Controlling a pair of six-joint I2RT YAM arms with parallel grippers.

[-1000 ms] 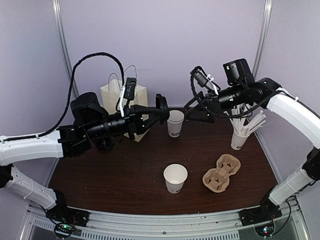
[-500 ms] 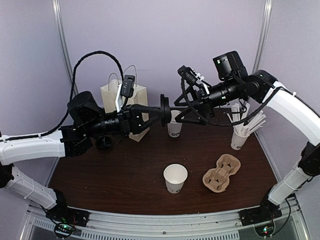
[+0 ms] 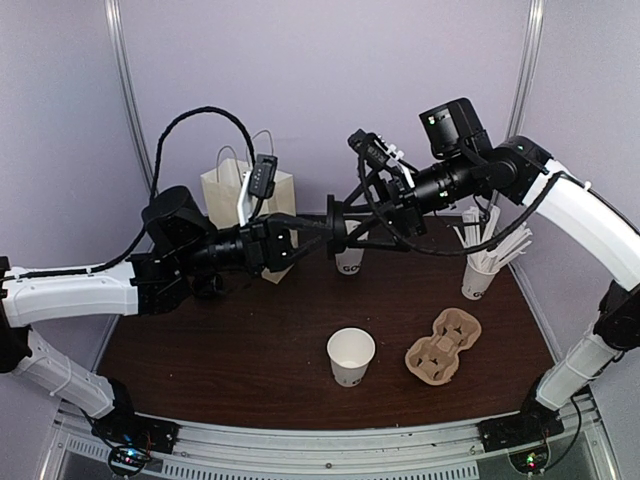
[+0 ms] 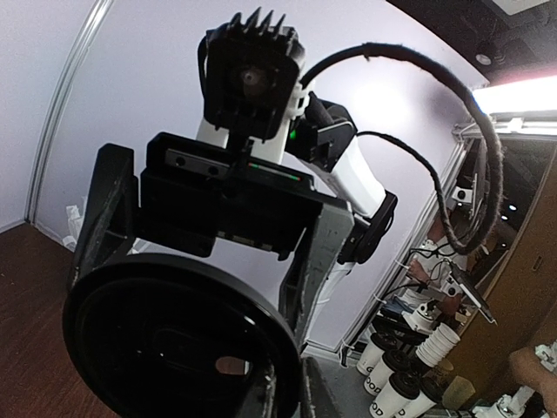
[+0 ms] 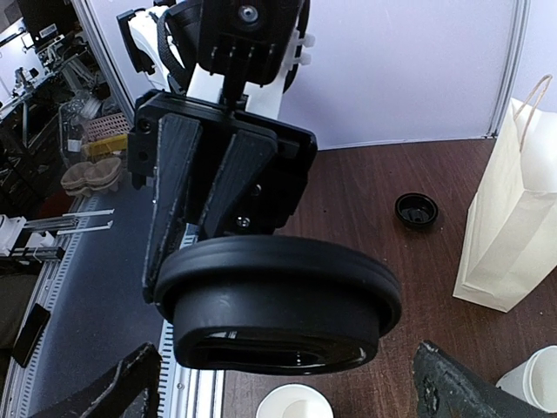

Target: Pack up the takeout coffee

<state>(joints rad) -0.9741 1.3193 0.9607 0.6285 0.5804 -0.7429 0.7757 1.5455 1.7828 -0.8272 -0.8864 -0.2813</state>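
Round, glossy black plastic lid (image 5: pixel 278 296) — pinched edge-on by left hand (image 3: pixel 326 226).

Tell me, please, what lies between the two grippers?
A round black plastic lid, pinched by the left gripper, ahead of the open right gripper; the right wrist view shows it.

Glossy black plastic lid (image 5: pixel 278 300), matt paper bag (image 5: pixel 513 218)
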